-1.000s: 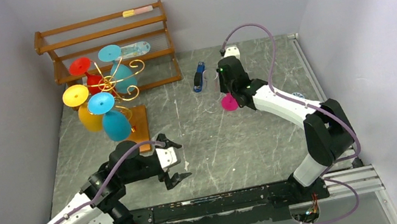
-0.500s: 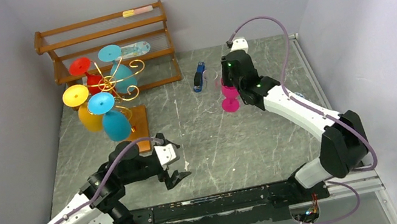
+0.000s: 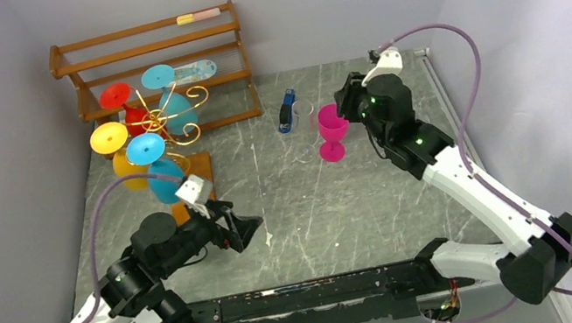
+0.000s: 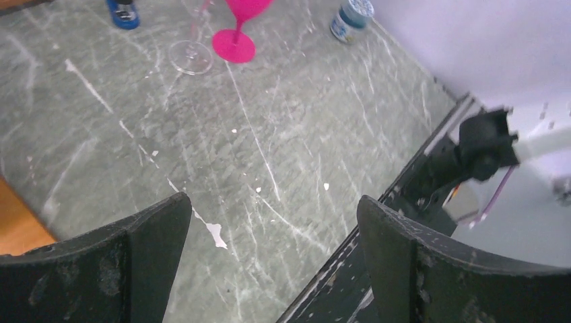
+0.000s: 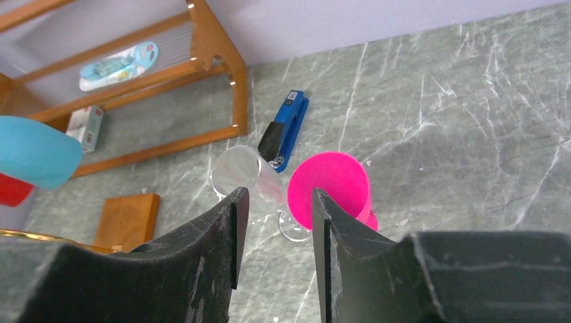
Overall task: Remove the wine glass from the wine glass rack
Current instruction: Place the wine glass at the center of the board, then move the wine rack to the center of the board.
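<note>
1. My right claw [image 5: 276,202] is partly open and holds nothing. Its fingers stand a narrow gap apart, and I see desk and glassware beyond them.
2. The pink wine glass [image 3: 332,130] stands upright on the desk [image 3: 318,209], off the rack and just to the left of that claw, its long axis vertical. From above I read a sliver of space between finger and bowl, but the angle is poor and they may touch.
3. A clear wine glass [image 5: 237,172] stands close beside the pink one, with a blue stapler [image 3: 286,112] just beyond.
4. The wine glass rack [image 3: 172,115] sits at the far left of the desk, in front of the wooden slatted shelf [image 3: 146,44]. Coloured glasses hang from it upside down, feet up and stems tilted; the nearest blue glass [image 3: 168,180] hangs over the rack's wooden base.
5. My left claw [image 4: 273,202] is spread wide and empty, high over the desk near that base and pointing toward the middle of the desk.
6. For any further glass, I judge my left arm the nearer one. The rack lies beyond it and to its left, well apart from my right claw, so the left claw must turn that way and close across a tilted stem.
</note>
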`<state>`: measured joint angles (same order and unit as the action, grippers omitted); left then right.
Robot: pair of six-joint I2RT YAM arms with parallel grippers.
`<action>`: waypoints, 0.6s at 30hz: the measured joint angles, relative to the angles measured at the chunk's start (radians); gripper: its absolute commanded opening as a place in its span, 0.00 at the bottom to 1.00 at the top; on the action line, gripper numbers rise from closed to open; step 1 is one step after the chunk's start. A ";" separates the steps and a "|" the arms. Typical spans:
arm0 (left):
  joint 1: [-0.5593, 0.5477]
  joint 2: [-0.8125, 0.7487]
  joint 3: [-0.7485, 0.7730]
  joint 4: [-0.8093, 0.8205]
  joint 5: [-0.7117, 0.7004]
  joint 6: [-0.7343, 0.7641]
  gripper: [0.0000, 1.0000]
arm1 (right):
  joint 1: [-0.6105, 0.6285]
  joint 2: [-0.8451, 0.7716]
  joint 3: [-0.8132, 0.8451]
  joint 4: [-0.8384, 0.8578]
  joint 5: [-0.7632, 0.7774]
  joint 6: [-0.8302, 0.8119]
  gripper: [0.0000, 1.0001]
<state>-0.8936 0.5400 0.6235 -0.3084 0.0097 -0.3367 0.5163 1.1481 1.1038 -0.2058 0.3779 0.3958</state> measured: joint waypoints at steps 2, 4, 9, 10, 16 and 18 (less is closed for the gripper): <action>0.000 -0.029 0.011 -0.032 -0.076 -0.083 0.97 | 0.000 -0.039 -0.009 -0.010 0.005 0.017 0.43; 0.000 -0.052 0.033 -0.077 -0.166 -0.182 0.97 | 0.000 -0.067 -0.010 -0.025 0.008 0.035 0.43; 0.000 -0.128 0.059 -0.181 -0.359 -0.385 0.97 | 0.000 -0.105 -0.010 -0.051 -0.041 0.068 0.44; 0.000 -0.136 0.064 -0.203 -0.393 -0.409 0.97 | 0.000 -0.106 -0.010 -0.050 -0.076 0.066 0.45; 0.000 -0.081 0.072 -0.248 -0.452 -0.426 0.97 | 0.011 -0.027 0.062 -0.012 -0.402 0.058 0.49; 0.000 -0.057 0.069 -0.247 -0.449 -0.412 0.97 | 0.042 0.049 0.136 0.003 -0.483 0.051 0.50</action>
<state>-0.8936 0.4828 0.6922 -0.5556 -0.4397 -0.7490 0.5587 1.1973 1.2400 -0.2028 -0.1055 0.4465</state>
